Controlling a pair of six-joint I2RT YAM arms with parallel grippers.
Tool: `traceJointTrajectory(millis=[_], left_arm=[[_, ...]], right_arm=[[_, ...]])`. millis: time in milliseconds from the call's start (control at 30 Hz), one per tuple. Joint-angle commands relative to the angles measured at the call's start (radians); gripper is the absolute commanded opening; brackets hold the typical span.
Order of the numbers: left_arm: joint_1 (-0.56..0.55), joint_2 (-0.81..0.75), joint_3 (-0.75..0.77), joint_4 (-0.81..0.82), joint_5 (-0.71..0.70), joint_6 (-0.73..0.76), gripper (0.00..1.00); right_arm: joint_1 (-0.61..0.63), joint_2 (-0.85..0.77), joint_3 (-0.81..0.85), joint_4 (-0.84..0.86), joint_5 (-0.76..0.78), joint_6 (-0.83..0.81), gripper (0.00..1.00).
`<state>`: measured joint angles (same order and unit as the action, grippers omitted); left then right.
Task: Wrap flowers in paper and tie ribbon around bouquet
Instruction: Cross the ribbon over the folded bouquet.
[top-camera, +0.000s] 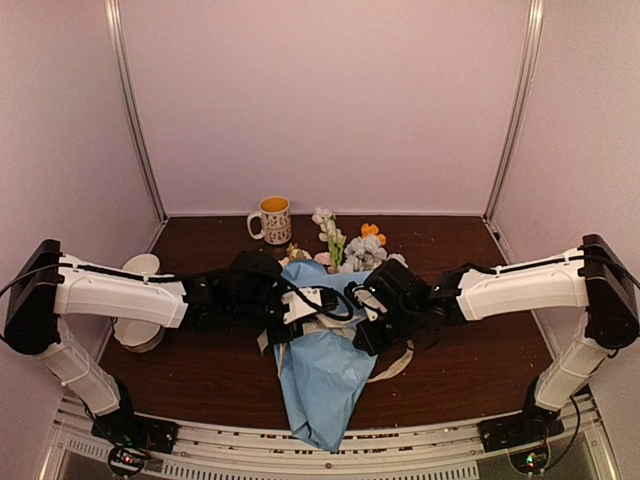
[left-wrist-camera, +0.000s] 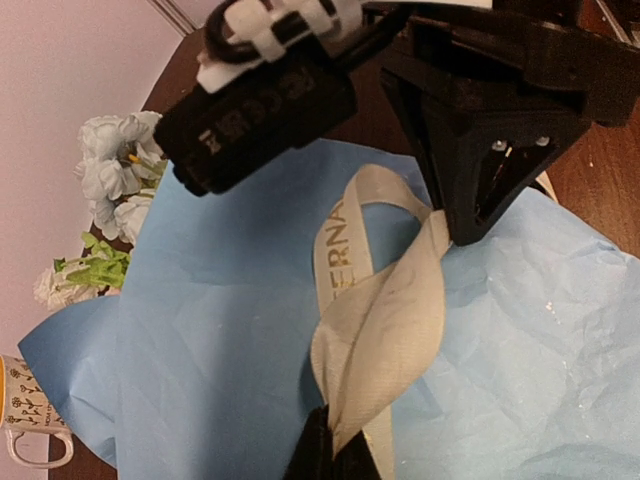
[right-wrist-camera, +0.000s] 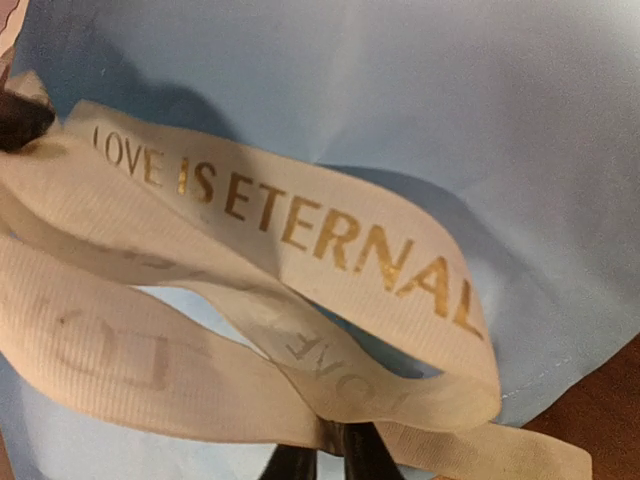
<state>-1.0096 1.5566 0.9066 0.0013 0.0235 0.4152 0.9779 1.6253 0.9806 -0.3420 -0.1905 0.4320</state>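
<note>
Wrapping: we are judging this step done. The paper (top-camera: 325, 385) is lying folded into a cone around the stems, light blue side out, and only the flowers (top-camera: 360, 250) are showing past its far rim.
Tying: we are reading this as under way, not finished. The ribbon (right-wrist-camera: 300, 215) is crossing itself in a loose twisted loop on top of the paper, and we are seeing no drawn-tight knot or bow.
Left to do: we are judging that the loop is waiting to be threaded, pulled snug around the cone and knotted.
Left gripper (left-wrist-camera: 328, 452): it is clamping the ribbon tight where the two strands are coming together.
Right gripper (right-wrist-camera: 328, 462): it is pinching the ribbon at the other end of the loop, its fingers nearly together, just above the paper.
Bouquet place: it is lying flat at the middle of the bench (top-camera: 470, 360), under both grippers, with the mug (top-camera: 274, 218) beyond it by the back wall.
Bouquet long axis: it is running from near to far, leaning a little to the right at the far end.
Bouquet pointing: the blooms are facing the back wall, and the narrow tip is pointing at the near edge and reaching over it.
Ribbon lettering: the gold print is facing up on the top strand.
</note>
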Motion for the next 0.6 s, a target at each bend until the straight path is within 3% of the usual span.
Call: traceJointTrajectory(millis=[0,267,567], left_arm=[[0.012,0.006,-0.005,0.049,0.003,-0.017,0.0],[0.016,0.011,-0.023,0.056,0.004,-0.037,0.0],[0.016,0.015,-0.018,0.043,0.0,-0.06,0.0]], right_arm=[[0.006,-0.083,-0.02,0.017,0.132,0.027,0.05],[-0.005,-0.169,-0.017,-0.05,0.192,0.027,0.03],[-0.097,-0.007,0.17,-0.181,0.334,0.07,0.03]])
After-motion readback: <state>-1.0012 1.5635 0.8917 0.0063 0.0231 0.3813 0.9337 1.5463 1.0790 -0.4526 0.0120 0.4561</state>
